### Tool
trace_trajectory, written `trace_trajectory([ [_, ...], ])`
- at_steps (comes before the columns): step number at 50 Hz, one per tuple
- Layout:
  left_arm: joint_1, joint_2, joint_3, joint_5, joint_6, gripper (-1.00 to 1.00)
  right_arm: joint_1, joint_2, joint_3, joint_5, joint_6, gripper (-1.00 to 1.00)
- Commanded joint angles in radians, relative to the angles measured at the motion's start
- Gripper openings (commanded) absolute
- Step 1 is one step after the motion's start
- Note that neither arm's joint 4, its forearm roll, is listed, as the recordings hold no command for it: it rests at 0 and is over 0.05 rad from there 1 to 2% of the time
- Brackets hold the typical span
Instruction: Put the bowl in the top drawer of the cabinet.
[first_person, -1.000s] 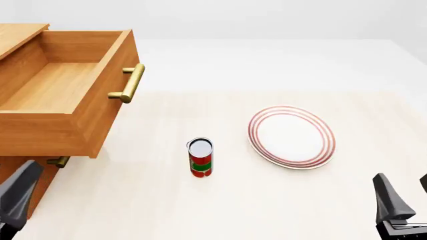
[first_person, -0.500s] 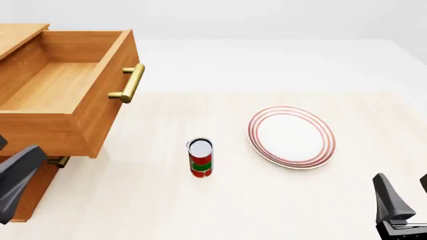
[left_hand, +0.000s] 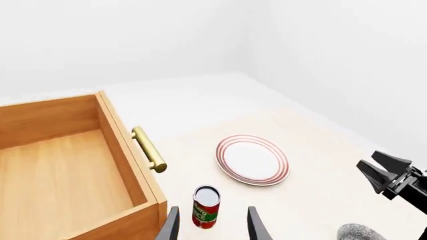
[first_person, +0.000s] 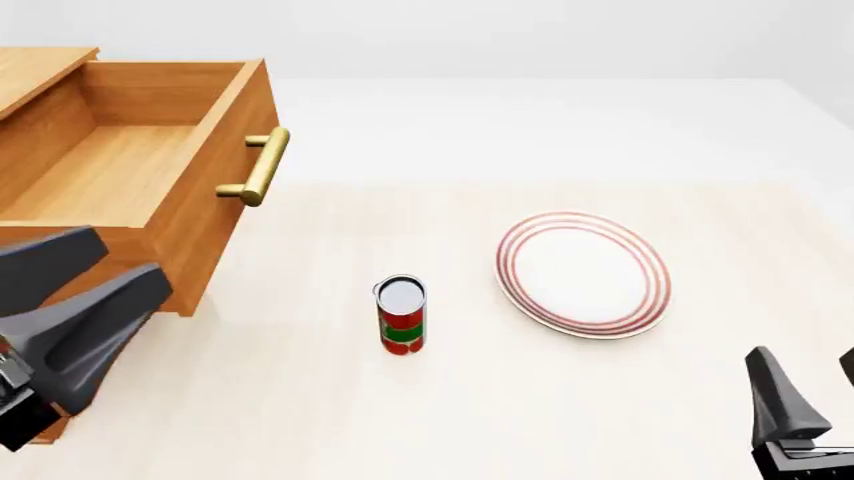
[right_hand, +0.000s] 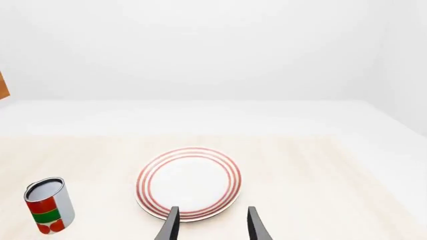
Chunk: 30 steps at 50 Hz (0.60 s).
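Observation:
Only an edge of the bowl (left_hand: 358, 233) shows, a grey-patterned rim at the border of the left wrist view; the front view does not show it. The cabinet (first_person: 38, 68) stands at the left with its top drawer (first_person: 123, 172) pulled out, open and empty, brass handle (first_person: 262, 166) facing right. My left gripper (first_person: 131, 262) is open, raised in front of the drawer's near corner, with nothing between its fingers (left_hand: 171, 225). Low at the right, my right gripper (first_person: 809, 378) is open and empty, its fingers (right_hand: 171, 224) pointing toward the plate.
A red-and-green can (first_person: 400, 315) stands upright mid-table. A flat white plate with red rings (first_person: 583, 273) lies to its right. The right gripper (left_hand: 392, 178) also shows in the left wrist view, beyond the bowl's edge.
My left gripper has risen and swung right, from the lower left corner to in front of the drawer's near corner. The right gripper, can and plate have not moved.

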Motion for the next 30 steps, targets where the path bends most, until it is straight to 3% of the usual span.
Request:
trace_trajectory([
  [1,-0.109,0.113,-0.019,-0.056,-0.041,1.0,0.0,0.0,0.0,0.0,0.0,1.0],
  [11,-0.161,0.192,-0.023,-0.102,-0.046,1.0,0.0,0.0,0.0,0.0,0.0,1.0],
  [21,-0.264,0.311,-0.037,-0.149,-0.133,1.0,0.0,0.0,0.0,0.0,0.0,1.0],
  [30,-0.306,0.377,-0.042,-0.186,-0.137,1.0,0.0,0.0,0.0,0.0,0.0,1.0],
])
